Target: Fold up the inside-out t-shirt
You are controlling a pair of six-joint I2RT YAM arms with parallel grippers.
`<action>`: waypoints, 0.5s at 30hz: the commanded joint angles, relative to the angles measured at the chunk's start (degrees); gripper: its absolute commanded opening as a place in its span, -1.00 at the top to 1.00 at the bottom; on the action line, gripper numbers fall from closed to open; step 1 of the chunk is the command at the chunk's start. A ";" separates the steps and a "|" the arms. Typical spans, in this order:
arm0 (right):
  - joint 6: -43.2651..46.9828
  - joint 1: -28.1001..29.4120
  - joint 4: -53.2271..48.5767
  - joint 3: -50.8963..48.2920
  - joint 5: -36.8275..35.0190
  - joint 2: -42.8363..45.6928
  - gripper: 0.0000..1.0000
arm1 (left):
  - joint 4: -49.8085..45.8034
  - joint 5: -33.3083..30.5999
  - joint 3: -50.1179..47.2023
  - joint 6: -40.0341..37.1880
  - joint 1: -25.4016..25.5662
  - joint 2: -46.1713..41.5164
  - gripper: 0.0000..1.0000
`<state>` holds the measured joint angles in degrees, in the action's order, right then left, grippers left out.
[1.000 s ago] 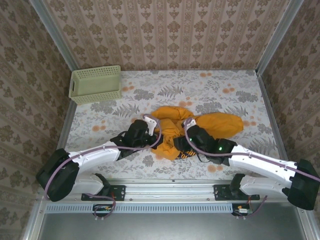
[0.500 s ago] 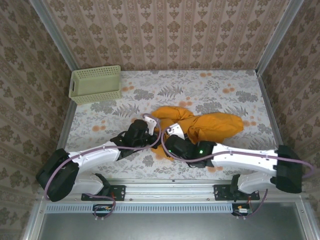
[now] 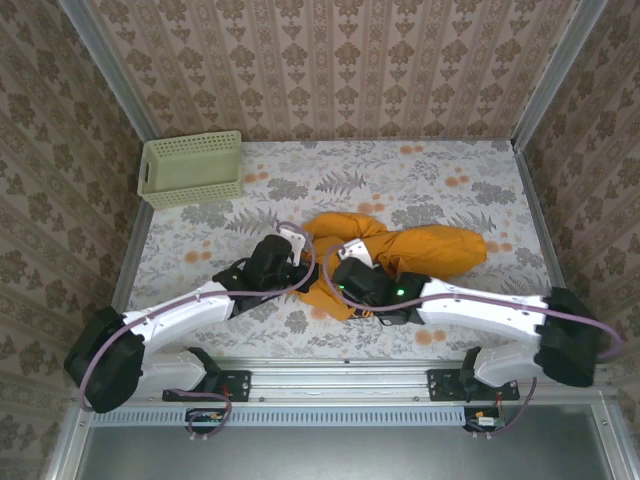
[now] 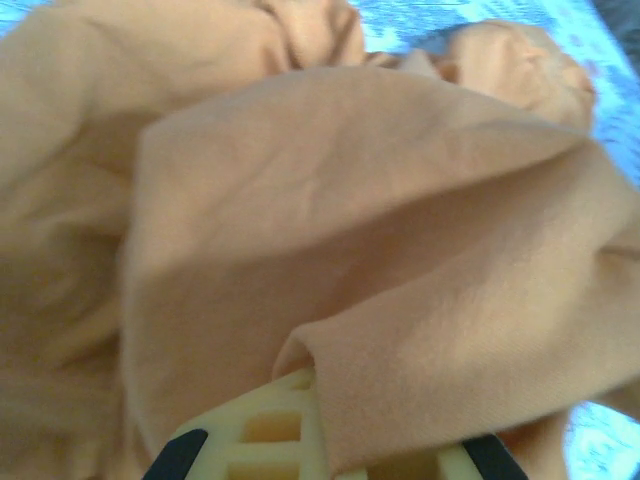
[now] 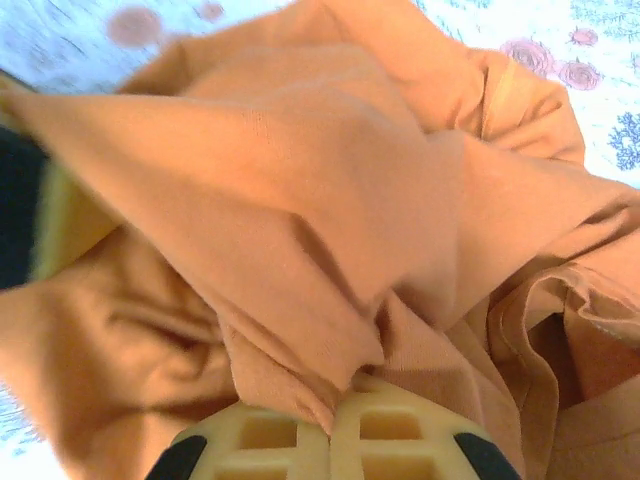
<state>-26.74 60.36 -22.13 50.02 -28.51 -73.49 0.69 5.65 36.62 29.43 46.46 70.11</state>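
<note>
Gripping the inside-out t-shirt (image 3: pixel 425 250) at 2 close points: a tangle or a slipped pinch is risked.

The t-shirt is seen crumpled in a twisted heap on the floral table (image 3: pixel 430 180), toward its near edge and well apart from the green basket (image 3: pixel 192 168). The left gripper (image 3: pixel 297 264) is clamped shut on a fold of the cloth, and the right gripper (image 3: pixel 343 273) is likewise closed on a fold just beside it. Because both holds are set close together on a bunched bundle, it is judged that more than 1 layer may be caught in either pinch. If the arms were drawn apart, the shirt could be stretched into a rope rather than opened flat. A shallow pinch could also be lost under tension, and the cloth could be dragged over the near edge.
</note>
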 commanded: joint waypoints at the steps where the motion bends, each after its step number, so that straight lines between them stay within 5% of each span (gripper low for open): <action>1: 5.12 -0.56 3.30 -3.08 7.79 10.34 0.97 | -7.63 -6.85 4.07 -2.10 -1.79 1.90 1.00; 7: 3.11 -6.49 8.01 -7.87 21.34 20.49 1.00 | -11.03 -5.71 8.27 -0.60 -5.88 8.47 0.87; 13: -1.52 -10.45 13.25 -10.19 24.75 19.92 1.00 | -8.09 -10.82 4.09 -3.85 3.50 -0.79 0.04; 15: -1.92 -10.86 15.04 -10.06 26.37 19.38 1.00 | -7.90 -13.11 2.08 -4.52 6.56 -6.14 -0.10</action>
<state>-26.37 50.15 -12.49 40.03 -6.61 -54.08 -6.22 -1.65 40.53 26.92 49.30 70.98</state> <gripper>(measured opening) 0.068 0.532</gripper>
